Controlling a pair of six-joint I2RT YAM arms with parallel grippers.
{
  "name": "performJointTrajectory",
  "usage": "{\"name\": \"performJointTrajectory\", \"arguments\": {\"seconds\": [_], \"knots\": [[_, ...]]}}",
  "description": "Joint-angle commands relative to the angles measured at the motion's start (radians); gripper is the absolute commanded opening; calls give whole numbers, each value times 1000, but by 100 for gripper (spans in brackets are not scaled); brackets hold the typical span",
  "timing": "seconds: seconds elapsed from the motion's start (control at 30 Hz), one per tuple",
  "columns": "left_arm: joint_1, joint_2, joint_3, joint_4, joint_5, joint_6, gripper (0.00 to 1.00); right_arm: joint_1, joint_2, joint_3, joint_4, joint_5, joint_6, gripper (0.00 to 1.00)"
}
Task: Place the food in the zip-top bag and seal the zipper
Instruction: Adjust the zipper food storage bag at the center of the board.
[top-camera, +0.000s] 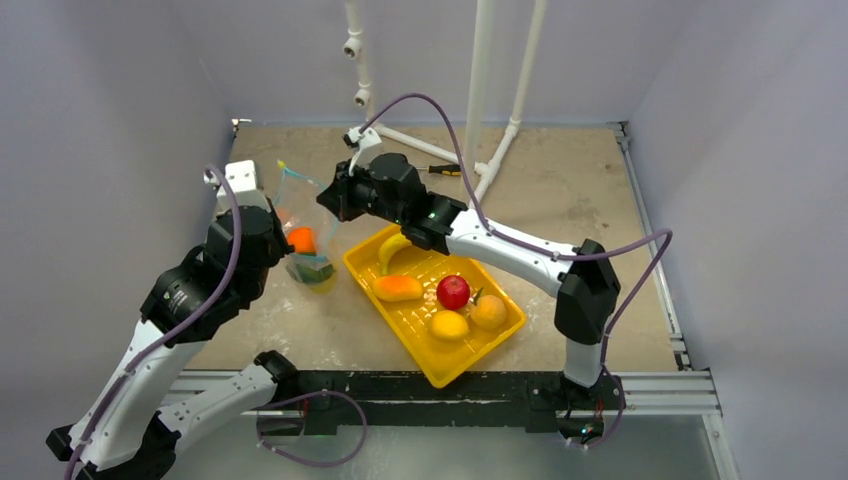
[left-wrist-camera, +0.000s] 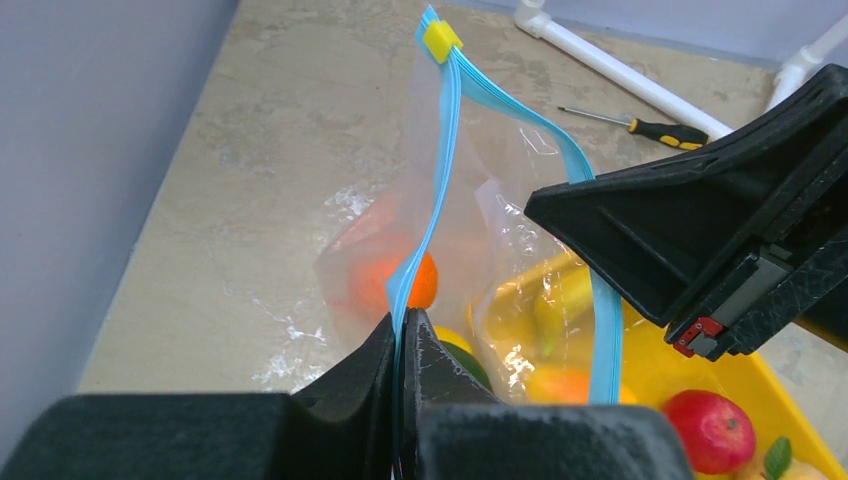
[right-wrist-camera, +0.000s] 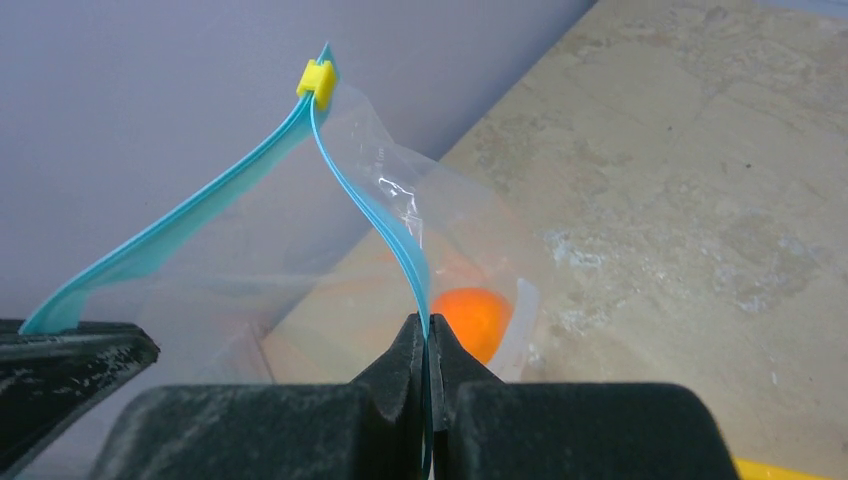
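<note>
Lavender walls (top-camera: 100, 100) surround the stained tabletop (top-camera: 570, 190) beneath the zip-top bag (top-camera: 297, 205).

Robotics lab test cell: two white-and-black robot arms (top-camera: 510, 250) stand bolted side by side along a metal frame rail (top-camera: 660, 381) at the near edge of a worn beige table (top-camera: 570, 190), boxed in by plain lilac-grey wall panels (top-camera: 100, 100). Purple cables (top-camera: 412, 96) loop off the arms, a white plastic pipe frame (top-camera: 479, 70) rises at the back, and bright plastic fruits (top-camera: 453, 291) lie in a yellow gridded tray (top-camera: 410, 318).
</note>
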Motion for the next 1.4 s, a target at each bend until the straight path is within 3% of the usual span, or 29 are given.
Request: {"name": "performJointTrajectory", "arguments": {"seconds": [0.0, 0.27, 0.4, 0.77, 1.37], "knots": [[-5, 28, 5, 81, -107, 79, 0, 6, 44, 58, 91, 17, 46, 0], [-6, 78, -5, 145, -283, 144, 0, 12, 106, 21, 184, 73, 133, 0], [-6, 107, -34, 195, -301, 194, 0, 16, 124, -32, 233, 89, 175, 0], [-5, 173, -236, 283, -177, 202, 0, 32, 140, -244, 349, 70, 239, 0], [-6, 131, -378, 383, 60, 172, 0, 48, 3, -409, 307, 125, 220, 1]]}}
